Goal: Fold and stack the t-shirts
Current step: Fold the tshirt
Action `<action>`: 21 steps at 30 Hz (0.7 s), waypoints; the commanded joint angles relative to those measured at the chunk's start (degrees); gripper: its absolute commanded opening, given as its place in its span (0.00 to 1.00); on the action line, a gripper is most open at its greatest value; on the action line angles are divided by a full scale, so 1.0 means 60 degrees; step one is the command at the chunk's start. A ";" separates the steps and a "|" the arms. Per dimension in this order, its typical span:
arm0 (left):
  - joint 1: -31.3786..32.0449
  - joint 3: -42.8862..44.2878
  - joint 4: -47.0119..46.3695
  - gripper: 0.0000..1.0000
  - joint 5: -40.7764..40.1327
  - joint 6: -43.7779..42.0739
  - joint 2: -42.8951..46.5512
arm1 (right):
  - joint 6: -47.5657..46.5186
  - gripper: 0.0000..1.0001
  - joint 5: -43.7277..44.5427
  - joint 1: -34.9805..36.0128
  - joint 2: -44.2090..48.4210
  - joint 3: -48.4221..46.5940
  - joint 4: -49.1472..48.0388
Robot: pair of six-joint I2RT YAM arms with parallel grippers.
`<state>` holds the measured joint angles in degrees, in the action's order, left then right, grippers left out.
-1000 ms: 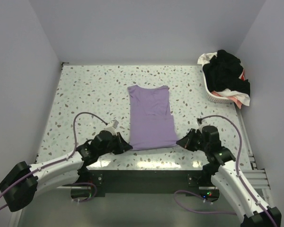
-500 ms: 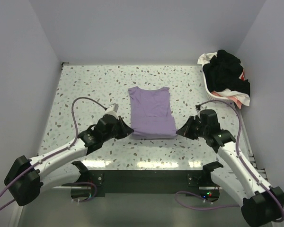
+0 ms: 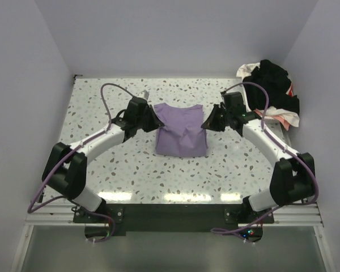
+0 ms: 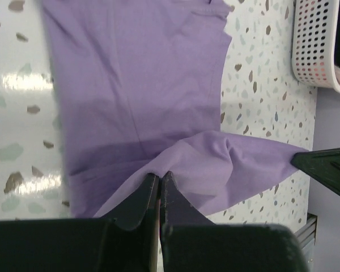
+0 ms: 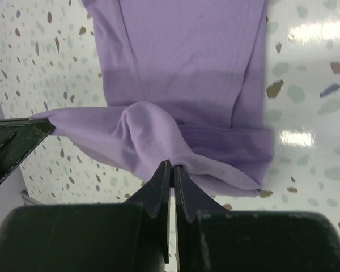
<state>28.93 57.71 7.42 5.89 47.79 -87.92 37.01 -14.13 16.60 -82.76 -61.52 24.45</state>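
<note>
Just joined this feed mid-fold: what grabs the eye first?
The purple t-shirt lies at the middle of the table, half folded. The left gripper and right gripper flank it, each shut on a corner, holding that edge raised over the rest. At the far right corner, a white basket is heaped with more clothes.

The right tool [image 5: 171,165] pinches a lifted edge of the lilac t-shirt [image 5: 181,62].
</note>
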 commanded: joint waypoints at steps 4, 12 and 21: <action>-0.0748 0.2434 -0.0007 0.00 0.0833 -0.0436 -0.1736 | -0.0280 0.00 -0.0310 -0.0495 -0.2097 -0.2328 -0.0266; -0.1568 0.4748 -0.0050 0.00 0.1683 -0.0465 -0.4124 | -0.0383 0.00 -0.0721 -0.0935 -0.4676 -0.5038 -0.0105; -0.2286 0.6289 -0.0533 0.00 0.2402 -0.0348 -0.5839 | -0.0427 0.00 -0.1307 -0.1272 -0.7137 -0.7411 -0.0471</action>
<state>16.82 91.50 7.70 17.82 46.22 -121.99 35.53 -19.42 9.45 -122.89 -100.47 23.94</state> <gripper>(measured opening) 0.029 0.019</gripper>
